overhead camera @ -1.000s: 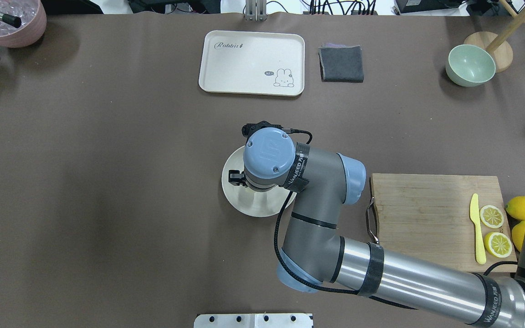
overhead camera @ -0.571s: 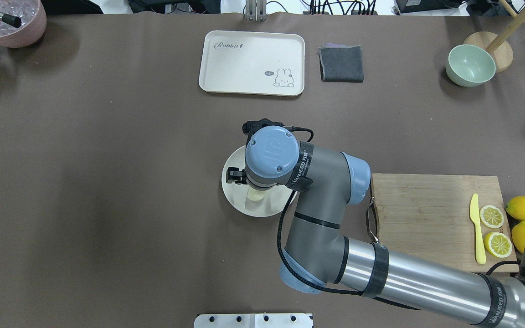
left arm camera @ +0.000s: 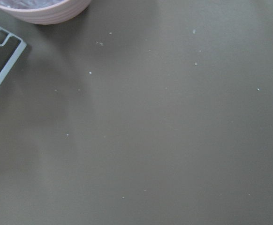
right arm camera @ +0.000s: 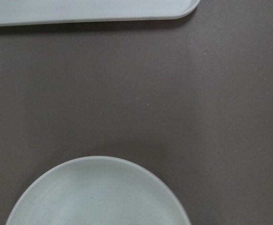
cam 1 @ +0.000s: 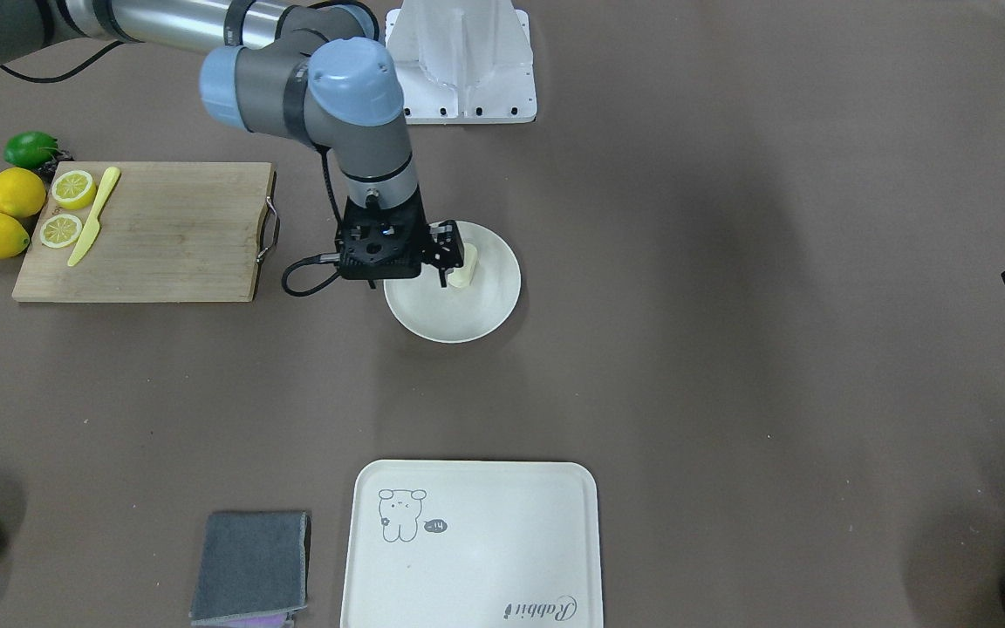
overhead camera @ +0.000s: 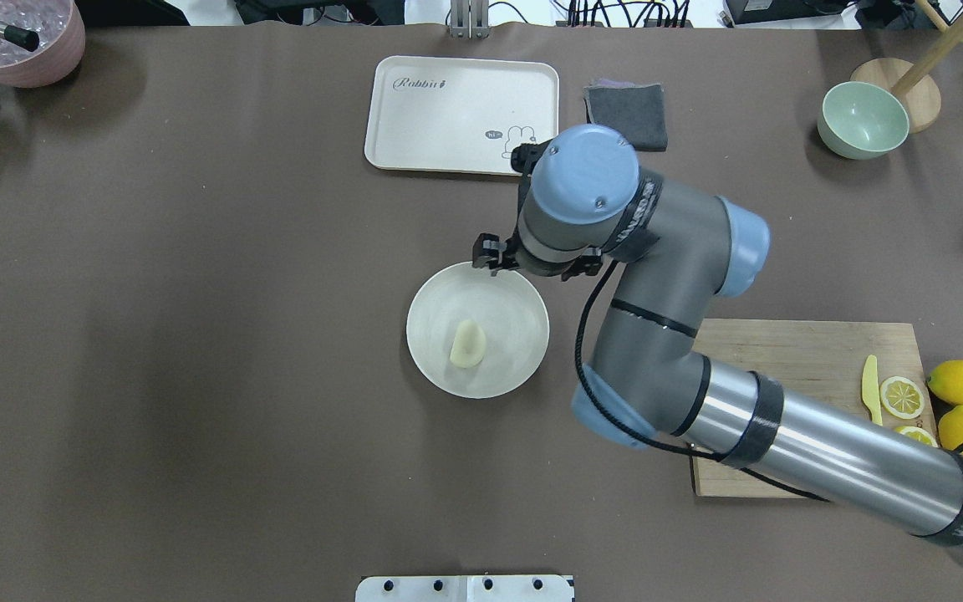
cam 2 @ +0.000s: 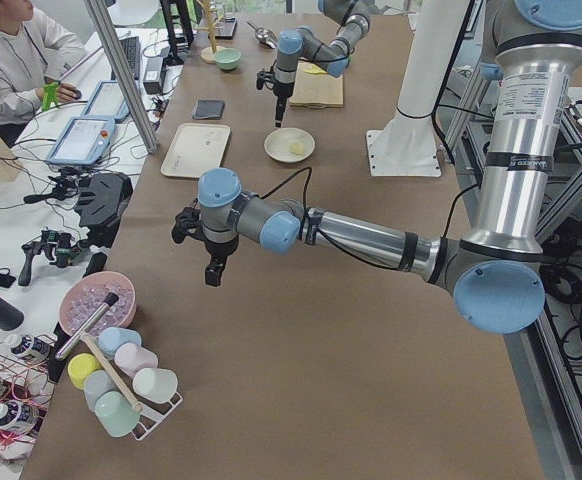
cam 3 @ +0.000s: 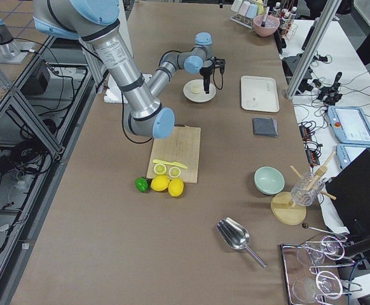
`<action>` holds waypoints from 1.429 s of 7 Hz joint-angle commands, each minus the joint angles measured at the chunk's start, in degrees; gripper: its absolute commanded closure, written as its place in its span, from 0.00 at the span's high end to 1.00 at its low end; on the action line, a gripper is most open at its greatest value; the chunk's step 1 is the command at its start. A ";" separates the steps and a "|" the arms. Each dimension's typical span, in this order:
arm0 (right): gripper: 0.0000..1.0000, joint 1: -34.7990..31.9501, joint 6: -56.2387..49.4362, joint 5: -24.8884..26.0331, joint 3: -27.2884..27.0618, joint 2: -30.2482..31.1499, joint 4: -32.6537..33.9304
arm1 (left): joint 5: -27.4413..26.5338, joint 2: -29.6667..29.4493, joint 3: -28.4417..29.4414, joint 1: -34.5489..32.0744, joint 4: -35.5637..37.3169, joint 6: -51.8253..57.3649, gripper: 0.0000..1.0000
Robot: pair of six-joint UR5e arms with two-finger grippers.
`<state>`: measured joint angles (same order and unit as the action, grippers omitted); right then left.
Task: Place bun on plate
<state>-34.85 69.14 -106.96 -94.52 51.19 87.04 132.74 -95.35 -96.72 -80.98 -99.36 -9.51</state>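
The bun seems to need nothing more, and the reason reads from the big things down: across the brown counter the right arm reaches to the middle, where the round plate lies flat. Its raised rim should stop anything sliding off. Above the plate's far rim the right fingers hang spread and empty, high enough to clear the bun, which lies inside the rim, a little off centre. The left fingers hover well apart from it all, and I cannot tell whether they are spread or closed.

A long brown-covered table adjoins a white desk behind aluminium posts.
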 commanded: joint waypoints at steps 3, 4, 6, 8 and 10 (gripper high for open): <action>1.00 -27.73 -33.95 -18.16 -8.93 19.09 5.57 | -0.81 6.89 1.00 -12.01 11.21 19.45 0.98; 1.00 -35.29 -42.95 -19.24 -9.19 23.48 7.95 | -0.73 7.46 1.01 -12.27 11.03 19.62 0.98; 1.00 -49.01 -66.02 -20.31 -9.28 35.59 8.59 | -0.64 7.55 1.44 -12.28 11.29 19.53 0.98; 1.00 -57.22 -79.54 -18.03 -8.41 47.62 8.50 | -0.64 7.46 2.59 -12.28 11.20 19.53 0.98; 1.00 -57.52 -79.78 -17.67 -7.01 52.16 7.80 | -0.64 8.43 2.24 -12.28 11.12 19.53 0.98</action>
<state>-91.63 -9.42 -124.85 -102.60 100.16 95.13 132.15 -87.24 -94.27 -93.25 -88.21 10.02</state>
